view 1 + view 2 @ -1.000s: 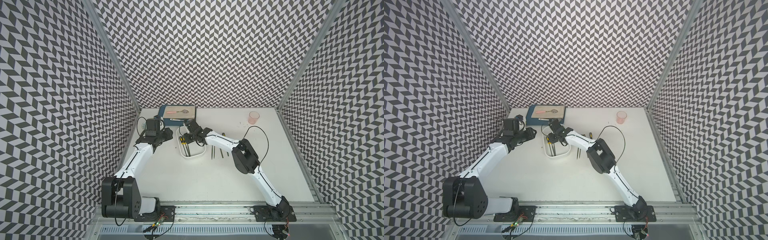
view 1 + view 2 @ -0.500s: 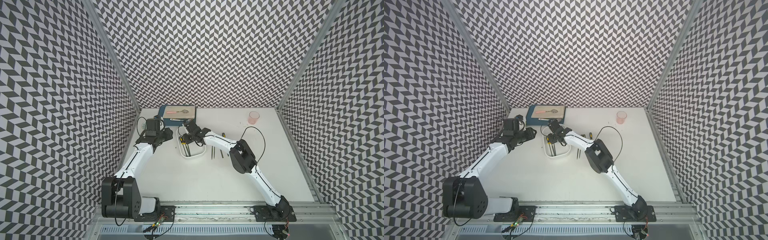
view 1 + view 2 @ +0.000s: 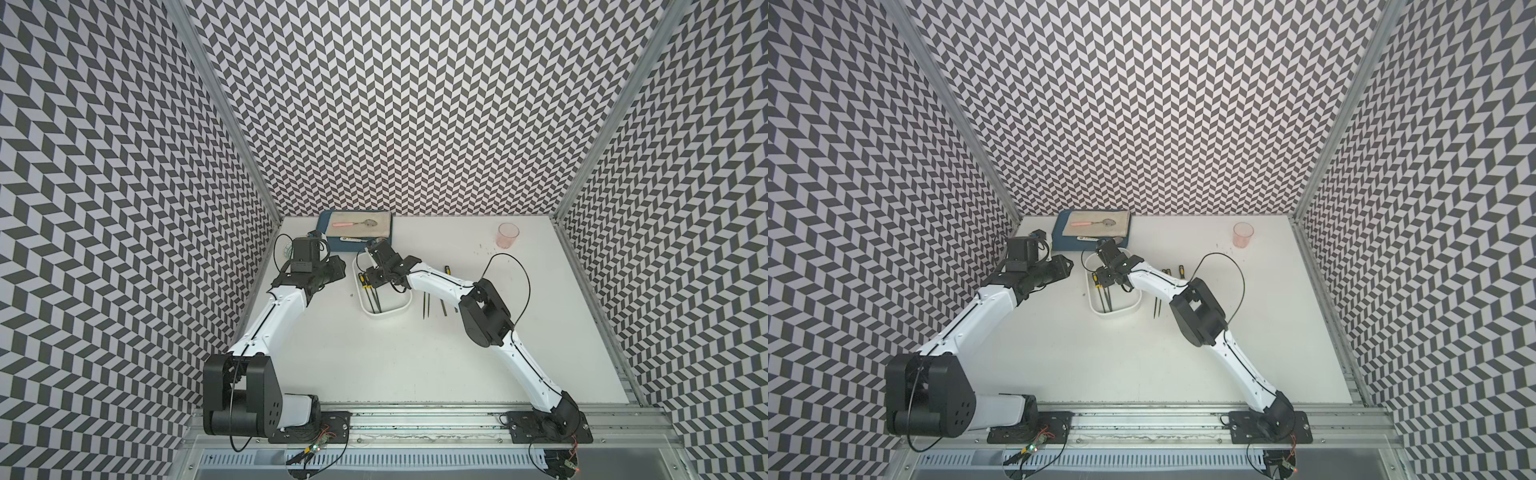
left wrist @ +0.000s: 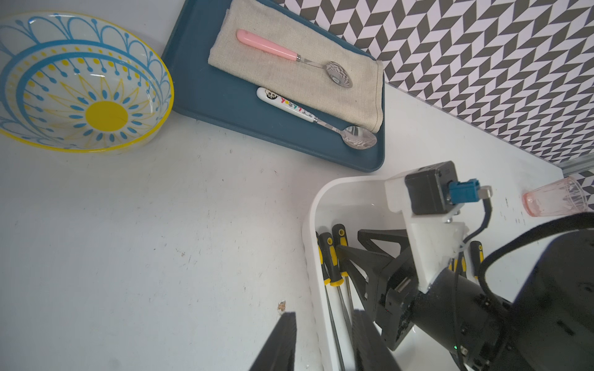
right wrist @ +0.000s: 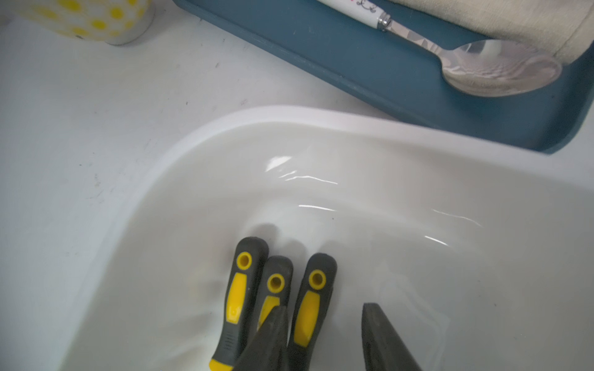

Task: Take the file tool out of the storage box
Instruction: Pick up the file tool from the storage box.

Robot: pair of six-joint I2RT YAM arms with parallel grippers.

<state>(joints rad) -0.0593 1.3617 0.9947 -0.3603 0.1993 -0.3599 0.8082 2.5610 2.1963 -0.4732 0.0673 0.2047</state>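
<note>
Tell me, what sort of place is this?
Likely a robot test cell: black-and-white chevron-patterned wall panels enclose a white tabletop, and two white-and-black robot arms are mounted on an aluminium rail.

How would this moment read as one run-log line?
phase: grasp approach | right gripper: open, fingers astride one file handle in storage box | left gripper: open, beside storage box | file: not lifted

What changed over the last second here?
Barely anything. The right arm's elbow shifted slightly inward. The right gripper stays open over the file handles in the storage box, with nothing gripped or released. The left gripper, tray and cup are unchanged.
</note>
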